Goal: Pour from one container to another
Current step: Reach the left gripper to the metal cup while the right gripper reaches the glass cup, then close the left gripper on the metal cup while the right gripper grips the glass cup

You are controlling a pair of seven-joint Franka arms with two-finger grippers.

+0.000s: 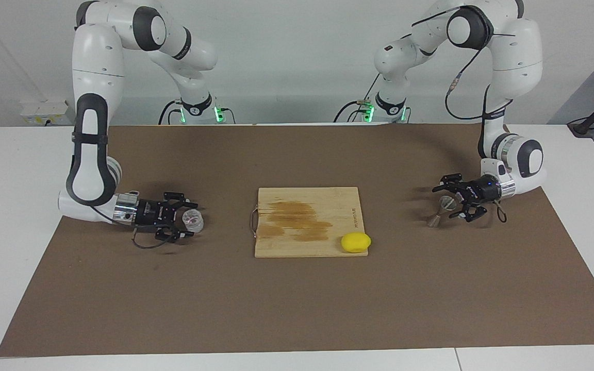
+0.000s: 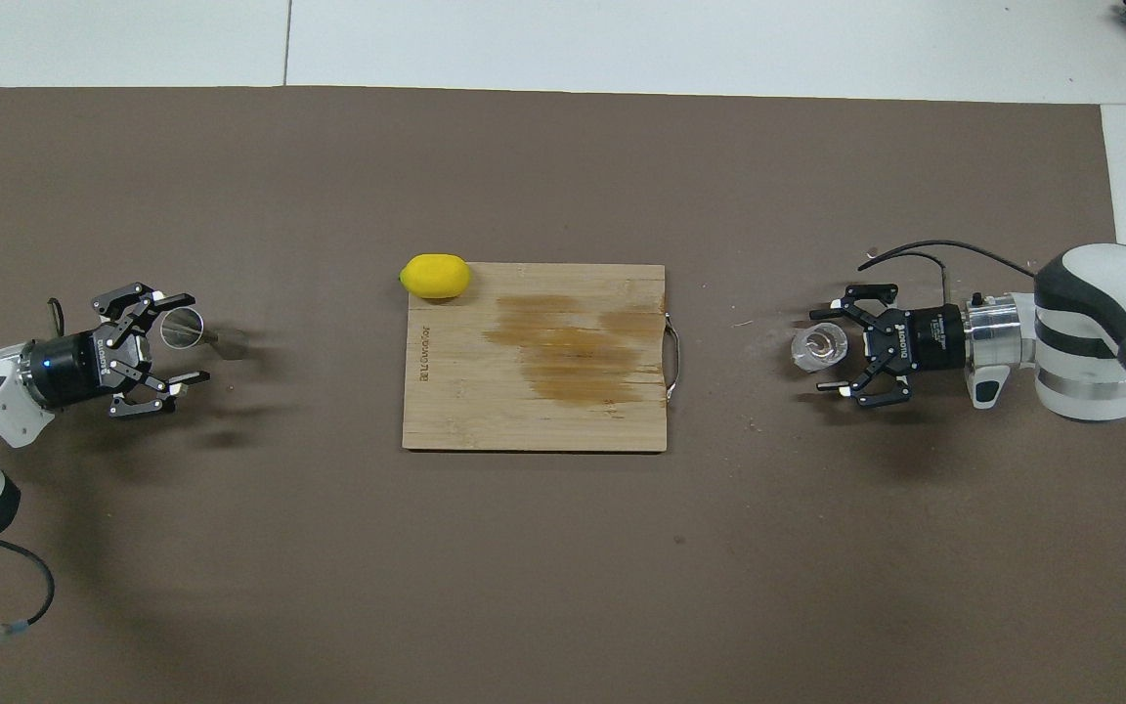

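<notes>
The glass tumbler (image 1: 193, 220) stands upright on the brown mat (image 1: 297, 309) toward the right arm's end of the table, level with the stained wooden cutting board (image 1: 308, 221). The steel jigger (image 1: 441, 210) stands on its lower cone toward the left arm's end. A lemon (image 1: 356, 242) rests on the board's corner, clear of both.

The jigger looks the likelier trouble: with its narrow waist and small foot, a finger arriving off-centre or too high would probably tip it. The tumbler's faceted glass could slide from a shallow pinch, and since its mouth looks wider than the jigger's upper cup, a fast tilt would likely spill onto the mat.

The right gripper (image 1: 179, 221) lies low and level with its fingers spread wide; the tumbler sits at the mouth of the gap, nothing pinched, and contact cannot be told. The left gripper (image 1: 457, 204) is likewise spread wide around the jigger's upper cup, holding nothing.
</notes>
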